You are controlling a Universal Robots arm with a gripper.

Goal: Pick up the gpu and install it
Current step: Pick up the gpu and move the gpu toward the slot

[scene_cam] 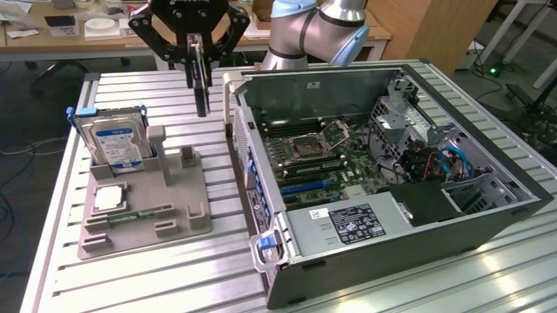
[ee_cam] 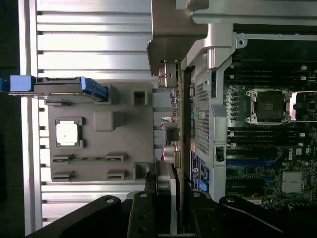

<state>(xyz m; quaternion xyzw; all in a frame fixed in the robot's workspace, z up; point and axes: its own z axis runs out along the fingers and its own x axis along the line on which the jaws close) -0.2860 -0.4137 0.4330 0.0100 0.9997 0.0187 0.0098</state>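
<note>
The gpu (scene_cam: 202, 85) is a thin dark card that hangs on edge above the slatted table, between the grey fixture and the open computer case (scene_cam: 487, 195). My gripper (scene_cam: 198, 55) is shut on its upper end, with black fingers on either face. In the wrist view the gpu (ee_cam: 179, 148) runs edge-on away from my gripper (ee_cam: 171, 208), just outside the case's rear wall. Its silver bracket (ee_cam: 173, 34) is at the far end. Inside the case the motherboard (scene_cam: 304, 156) lies exposed, with blue slots (scene_cam: 304, 186) near its front.
A grey fixture (scene_cam: 174, 215) on the exterior view's left carries an upright hard drive (scene_cam: 117, 143), a square processor (scene_cam: 109, 195) and a green memory stick (scene_cam: 139, 214). The case holds a power supply (scene_cam: 348, 225) and a drive cage (scene_cam: 405, 111). A desk stands behind the table.
</note>
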